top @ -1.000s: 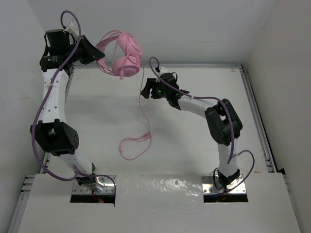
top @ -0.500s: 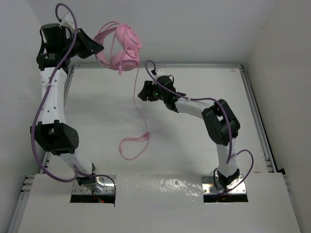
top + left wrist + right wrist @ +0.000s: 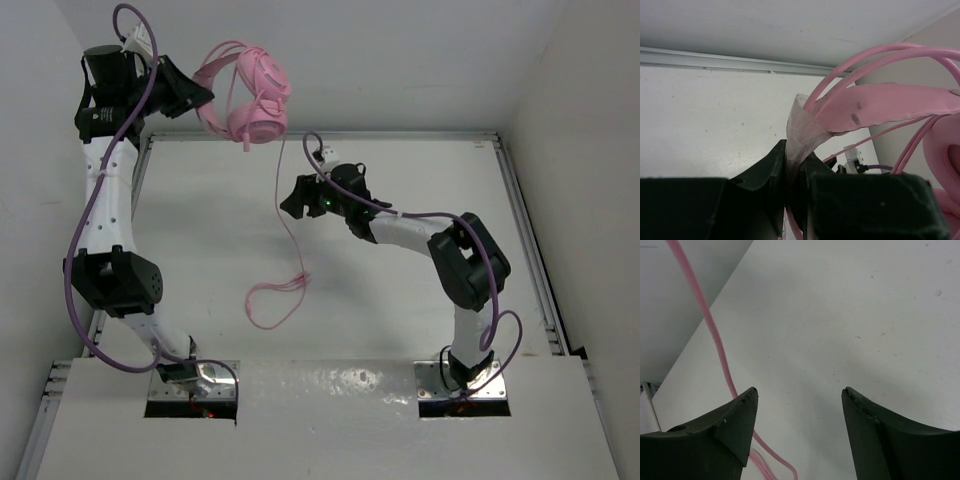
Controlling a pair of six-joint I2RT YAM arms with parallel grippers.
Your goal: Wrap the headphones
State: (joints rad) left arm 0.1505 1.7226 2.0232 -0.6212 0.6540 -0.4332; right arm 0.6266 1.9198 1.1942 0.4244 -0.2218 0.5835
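Top external: pink headphones (image 3: pixel 255 108) aloft over the far-left corner, well above the white table (image 3: pixel 430 180). Hung from left gripper (image 3: pixel 197 100); two round padded earcups (image 3: pixel 268 80) to its right, soft and matt, tilted against each other. Thin pink cord (image 3: pixel 279 190) dropping almost straight from the earcups to the tabletop, ending in a loose flat loop about mid-table. Right gripper (image 3: pixel 288 200) just beside the hanging cord, on its right; touching or not, cannot tell from above. Purple cables (image 3: pixel 82 230) thick, rubbery, in wide loops. Left wrist: black fingers (image 3: pixel 767 172) nearly closed, a slight gap, pinching a pale, translucent, crinkled tab (image 3: pixel 802 127) wrapped onto the end of the headband (image 3: pixel 900 105). Headband flat, matt pink, a few small dark scuffs; thin round pink wire hoops arching above it; edge of a cushioned earcup at far right. Right wrist: two black wedge-shaped fingers standing wide apart, tips slightly ragged; between them only matt white tabletop with faint specks. Cord slanting down from upper left, passing behind the left-hand finger, showing again low in the gap, well beyond the tips; not gripped.
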